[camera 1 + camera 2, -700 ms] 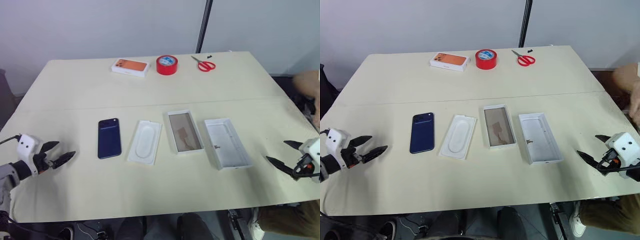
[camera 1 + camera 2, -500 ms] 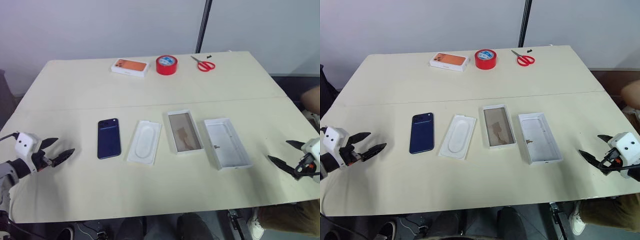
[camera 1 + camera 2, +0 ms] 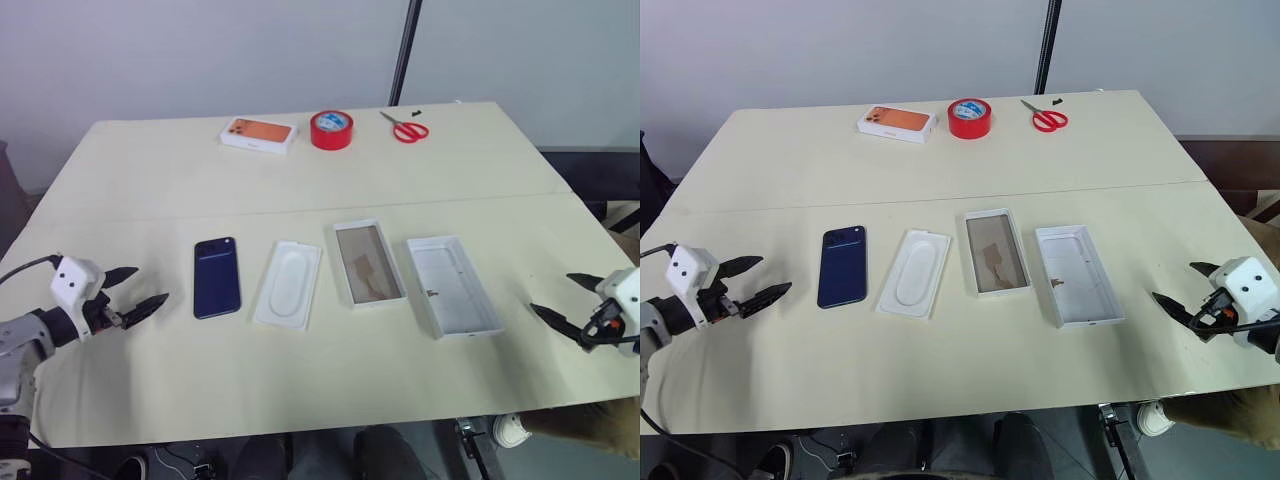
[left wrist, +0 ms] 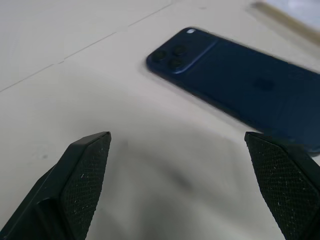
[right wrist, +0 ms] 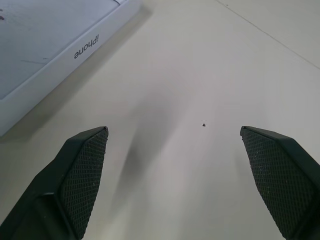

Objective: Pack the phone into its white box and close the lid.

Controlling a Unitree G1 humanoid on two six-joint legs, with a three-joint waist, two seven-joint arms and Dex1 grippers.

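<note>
On my matte beige table [image 3: 150,380], the glossy navy phone [image 3: 217,278] lies flat; my left gripper [image 3: 138,289], fingers spread and empty like the right gripper [image 3: 566,302], has edged closer.

phone [image 3: 218,278] navy | white box [image 3: 368,263] tan floor | tape [image 3: 331,129] red | scissors [image 3: 405,128] red

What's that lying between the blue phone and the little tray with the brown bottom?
Between the phone and the white box lies a flat white insert with an oval recess, apart from both, as the left eye view shows.

lab, bare table [image 3: 300,180], grey wall [image 3: 200,50]
</note>
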